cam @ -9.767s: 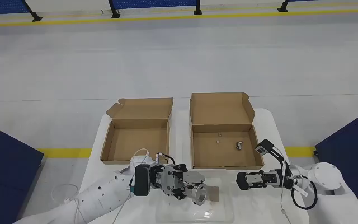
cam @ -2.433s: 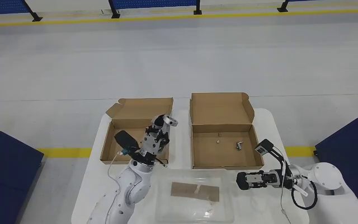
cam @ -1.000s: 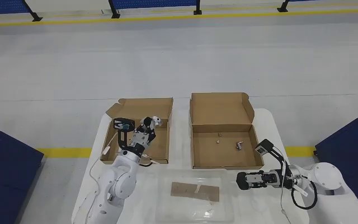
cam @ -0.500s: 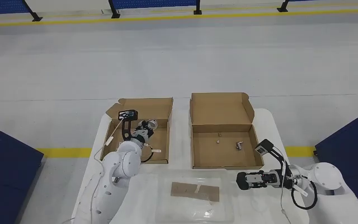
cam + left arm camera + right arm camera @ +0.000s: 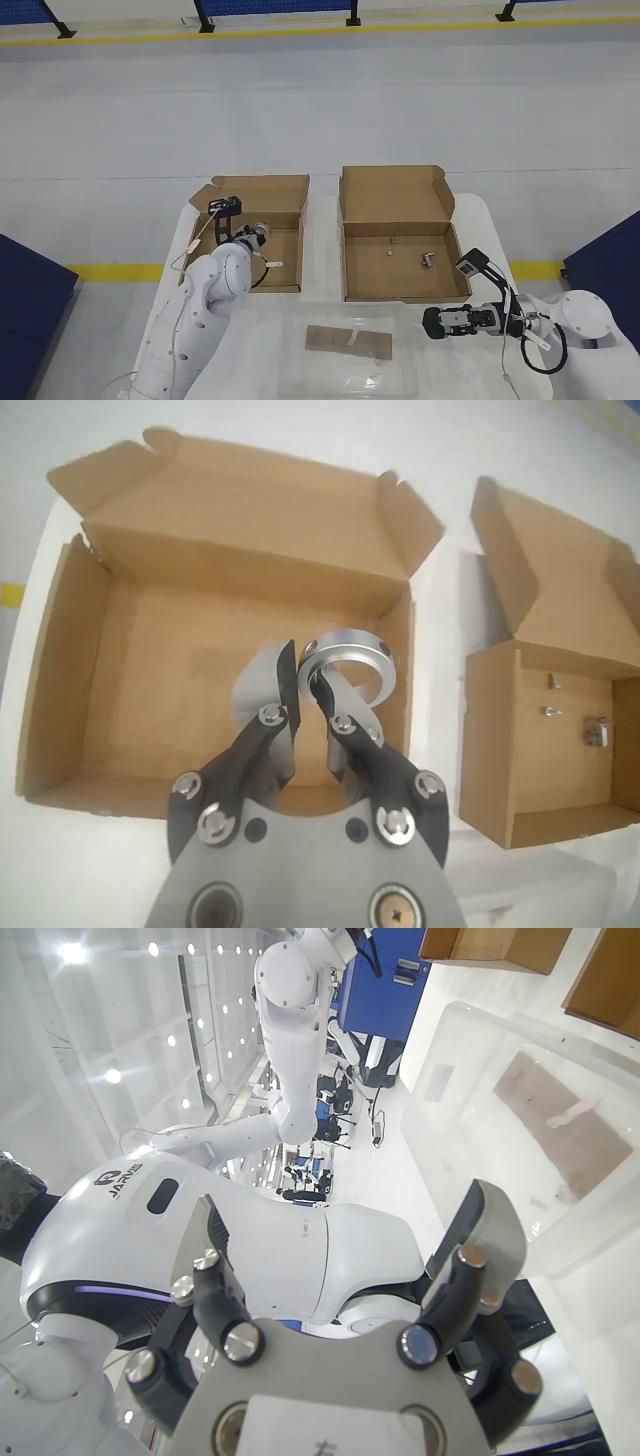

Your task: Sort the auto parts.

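My left gripper (image 5: 305,670) is shut on the rim of a silver metal ring (image 5: 350,660), one finger inside the ring and one outside. It hangs over the floor of the left cardboard box (image 5: 65,650), whose bottom is bare. From above, the left gripper (image 5: 258,236) and ring sit over that box (image 5: 196,265). My right gripper (image 5: 340,1223) stands open with nothing between its fingers, and in the top view it (image 5: 432,322) is at the table's front right, beside the clear bin (image 5: 300,350).
The right cardboard box (image 5: 350,285) holds a few small metal parts (image 5: 427,259), also seen as small parts (image 5: 594,732) from the left wrist. The clear plastic bin (image 5: 440,1053) at the table's front has a brown card (image 5: 347,340) in its bottom. Both box lids stand open at the back.
The left arm lifted the ring out of the clear bin, swung it back and left, and now holds it lower over the left box. The right arm has stayed still.
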Tool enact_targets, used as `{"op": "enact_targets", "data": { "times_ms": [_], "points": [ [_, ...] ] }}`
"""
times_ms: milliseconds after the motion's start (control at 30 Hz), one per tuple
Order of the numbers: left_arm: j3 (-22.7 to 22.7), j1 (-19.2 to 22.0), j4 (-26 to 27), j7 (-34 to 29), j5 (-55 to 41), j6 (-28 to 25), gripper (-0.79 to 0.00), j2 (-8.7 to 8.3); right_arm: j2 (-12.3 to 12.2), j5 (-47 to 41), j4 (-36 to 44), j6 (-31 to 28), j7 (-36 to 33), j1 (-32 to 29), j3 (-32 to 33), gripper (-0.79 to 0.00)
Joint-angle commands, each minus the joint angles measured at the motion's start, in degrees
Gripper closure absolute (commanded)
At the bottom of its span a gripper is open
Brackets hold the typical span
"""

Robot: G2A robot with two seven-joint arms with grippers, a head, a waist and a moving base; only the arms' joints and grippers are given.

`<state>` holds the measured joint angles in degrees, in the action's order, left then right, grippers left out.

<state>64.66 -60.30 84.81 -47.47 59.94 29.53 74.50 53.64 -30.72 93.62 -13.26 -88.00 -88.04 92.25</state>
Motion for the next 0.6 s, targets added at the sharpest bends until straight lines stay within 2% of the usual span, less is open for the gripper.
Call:
{"op": "enact_targets", "data": {
  "times_ms": [0, 67, 367, 567],
  "points": [
    [-0.8, 2.0, -2.5, -5.2, -0.5, 1.4, 0.0, 0.31, 0.0, 0.0, 0.0, 0.0, 0.0, 0.0, 0.0, -0.785],
    [-2.1, 4.1, -5.6, -7.8, 1.9, 1.9, 0.0, 0.49, 0.0, 0.0, 0.0, 0.0, 0.0, 0.0, 0.0, -0.785],
    [-2.0, 4.1, -6.5, -7.3, 1.9, 2.1, 0.0, 0.56, 0.0, 0.0, 0.0, 0.0, 0.0, 0.0, 0.0, -0.785],
    [-2.7, 8.7, -12.5, -15.3, 0.7, 3.2, 0.0, 1.23, 0.0, 0.0, 0.0, 0.0, 0.0, 0.0, 0.0, -0.785]
  ]
}}
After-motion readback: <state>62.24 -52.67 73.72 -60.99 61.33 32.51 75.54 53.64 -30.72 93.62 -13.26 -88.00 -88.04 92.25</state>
